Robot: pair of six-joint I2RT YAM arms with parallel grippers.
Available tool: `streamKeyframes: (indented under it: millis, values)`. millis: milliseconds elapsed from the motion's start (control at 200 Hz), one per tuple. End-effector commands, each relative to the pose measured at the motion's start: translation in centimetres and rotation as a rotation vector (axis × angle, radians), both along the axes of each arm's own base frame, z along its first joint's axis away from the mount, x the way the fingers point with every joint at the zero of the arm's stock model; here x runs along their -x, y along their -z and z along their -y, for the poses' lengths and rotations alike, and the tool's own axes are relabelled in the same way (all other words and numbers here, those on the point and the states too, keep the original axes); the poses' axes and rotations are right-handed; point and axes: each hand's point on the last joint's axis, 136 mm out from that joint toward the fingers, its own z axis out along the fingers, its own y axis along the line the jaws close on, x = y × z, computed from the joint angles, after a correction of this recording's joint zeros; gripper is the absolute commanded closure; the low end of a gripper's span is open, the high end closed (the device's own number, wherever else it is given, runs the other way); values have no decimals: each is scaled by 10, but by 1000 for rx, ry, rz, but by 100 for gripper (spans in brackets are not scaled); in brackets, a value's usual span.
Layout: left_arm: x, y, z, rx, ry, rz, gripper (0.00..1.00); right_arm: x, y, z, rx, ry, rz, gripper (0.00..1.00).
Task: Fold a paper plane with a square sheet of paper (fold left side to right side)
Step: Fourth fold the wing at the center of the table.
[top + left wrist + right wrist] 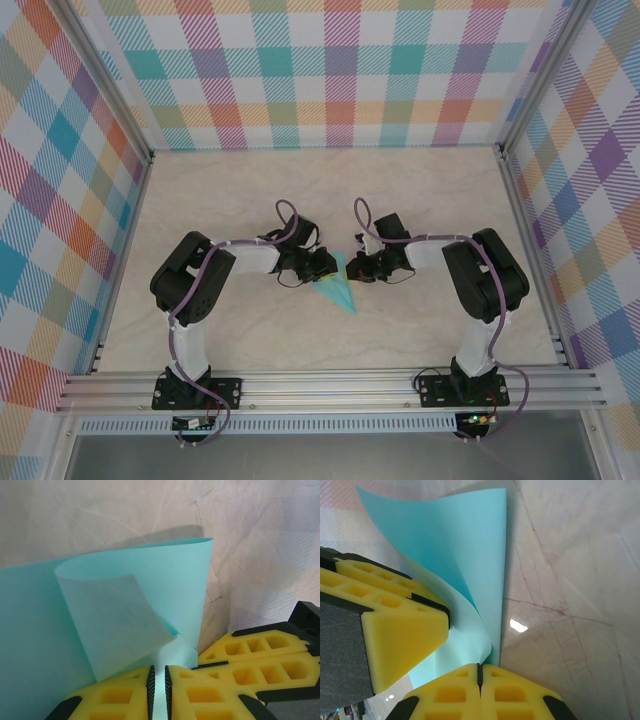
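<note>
The turquoise paper point(338, 292) lies mid-table as a narrow pointed shape, between both grippers. In the left wrist view one flap point(115, 620) of the paper point(165, 575) curls up and over the rest. My left gripper point(158, 672) rests its tips on the paper point(465, 545), jaws a narrow slit apart, with pale paper showing through the slit. My right gripper point(480, 669) is shut, and the curled edge of the paper runs into its closed tips. The two grippers, left point(325, 268) and right point(360, 268), stand close together over the paper's far end.
The table point(250, 200) is pale marble-patterned, with checked walls point(320, 70) at the back and sides. An aluminium rail point(330, 385) carries both arm bases at the near edge. The left gripper's yellow fingers point(395, 630) crowd the right wrist view.
</note>
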Motion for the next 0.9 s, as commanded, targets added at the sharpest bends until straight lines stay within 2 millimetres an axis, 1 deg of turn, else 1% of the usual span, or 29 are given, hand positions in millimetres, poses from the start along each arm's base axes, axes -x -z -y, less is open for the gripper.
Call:
streamKeyframes:
  millis: [0,105,180,265,335,400,480,540,595,695,810,895]
  values:
    - [20,27,-14,-80,-1,-64,84,8,16,2,61,-23,-26,96]
    - [23,31,-17,-87,-5,-71,84,0,3,-1,53,-24,4,93]
    - [25,32,-18,-88,-8,-74,84,-6,-11,-3,54,-26,36,88]
    - [26,33,-19,-90,-9,-75,84,-14,-32,-3,56,-25,87,82]
    - [26,33,-19,-90,-10,-75,84,-16,-48,0,63,-22,125,78]
    - [26,32,-18,-86,-8,-71,84,-13,-59,4,71,-17,148,72]
    - [25,32,-18,-85,-9,-68,84,-5,-68,8,72,-18,160,69]
    - [25,32,-18,-85,-8,-66,84,5,-72,9,49,-31,147,69]
    - [26,31,-18,-85,-8,-67,84,15,-77,6,5,-51,131,70]
    - [25,32,-18,-86,-8,-66,84,38,-83,-8,-102,-106,69,72]
    - [25,30,-18,-85,-8,-62,84,60,-73,-21,-132,-165,-4,74]
    - [24,29,-17,-83,-8,-59,84,66,-63,-26,-132,-173,-33,75]
